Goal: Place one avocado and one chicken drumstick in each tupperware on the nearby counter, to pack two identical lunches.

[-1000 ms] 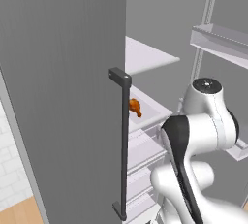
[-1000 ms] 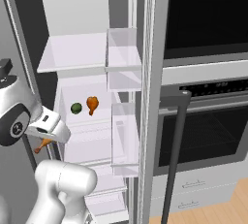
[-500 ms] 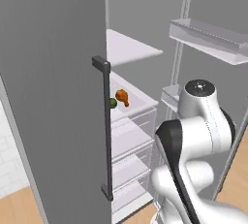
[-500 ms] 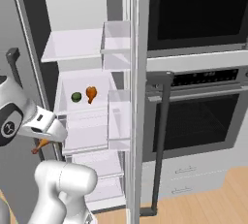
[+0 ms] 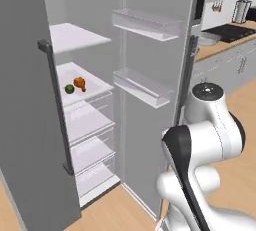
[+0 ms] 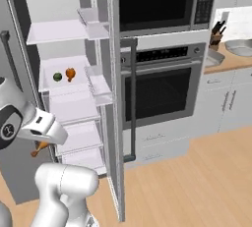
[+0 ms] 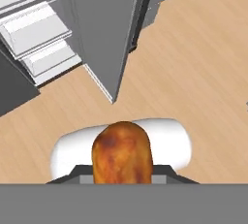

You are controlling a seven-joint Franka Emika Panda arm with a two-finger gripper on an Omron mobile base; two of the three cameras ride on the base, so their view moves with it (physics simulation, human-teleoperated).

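My gripper (image 7: pixel 122 172) is shut on a chicken drumstick (image 7: pixel 122 152), whose orange-brown plump end hides the fingertips in the hand view. From the right base view the same drumstick (image 6: pixel 39 147) hangs under the white hand (image 6: pixel 44 128) at the left, in front of the open fridge. Another drumstick (image 5: pixel 80 83) and a dark green avocado (image 5: pixel 69 89) lie side by side on a fridge shelf (image 6: pixel 74 89). Two light grey tupperware containers (image 6: pixel 239 48) (image 6: pixel 211 57) rest on the tan counter (image 6: pixel 236 64) at the far right.
The fridge's right door stands open, with door bins (image 5: pixel 142 86) on the inside. A wall oven (image 6: pixel 162 88) and microwave (image 6: pixel 157 2) are beside it. A knife block (image 6: pixel 215 37) stands on the counter. Wooden floor (image 6: pixel 197 172) lies open to the right.
The whole picture has shifted as the base turned right: the fridge slid left, and the oven and counter came into view. The drumstick stays in my shut gripper.
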